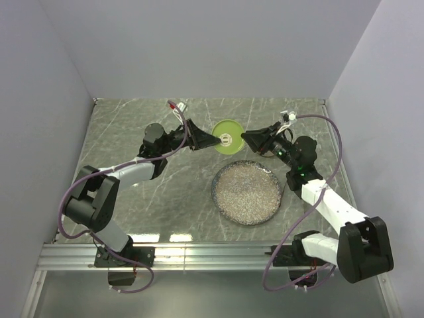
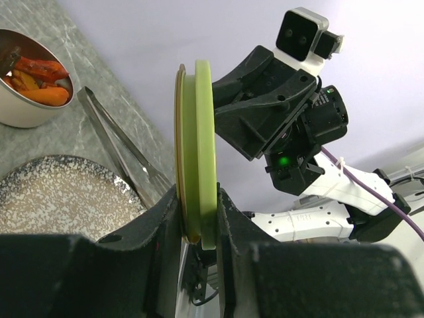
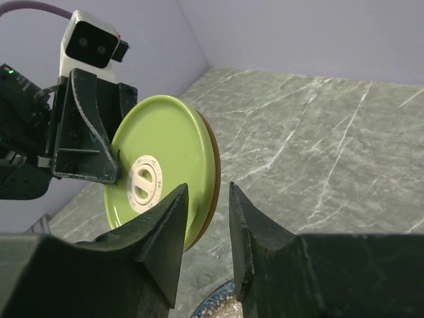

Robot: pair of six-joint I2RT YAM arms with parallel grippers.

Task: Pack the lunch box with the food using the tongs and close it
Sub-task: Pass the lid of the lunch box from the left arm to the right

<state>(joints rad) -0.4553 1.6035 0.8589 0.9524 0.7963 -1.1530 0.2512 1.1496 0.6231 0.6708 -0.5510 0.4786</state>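
My left gripper (image 1: 215,140) (image 2: 199,199) is shut on the lime-green lid (image 1: 226,136) (image 2: 202,132) (image 3: 165,152) and holds it roughly flat in the air. My right gripper (image 1: 246,139) (image 3: 207,192) faces it from the other side. Its jaws stand a little apart, with the lid's rim in the gap and space still showing beside it. The steel lunch box (image 2: 26,109) stands uncovered on the table, with orange and red food (image 2: 43,93) inside. The tongs (image 2: 112,136) lie on the table beside the box and the plate. Box and tongs are hidden in the top view.
The large speckled grey plate (image 1: 246,193) (image 2: 59,199) (image 3: 222,301) lies below and in front of the grippers. Grey walls close the table in at the back and on both sides.
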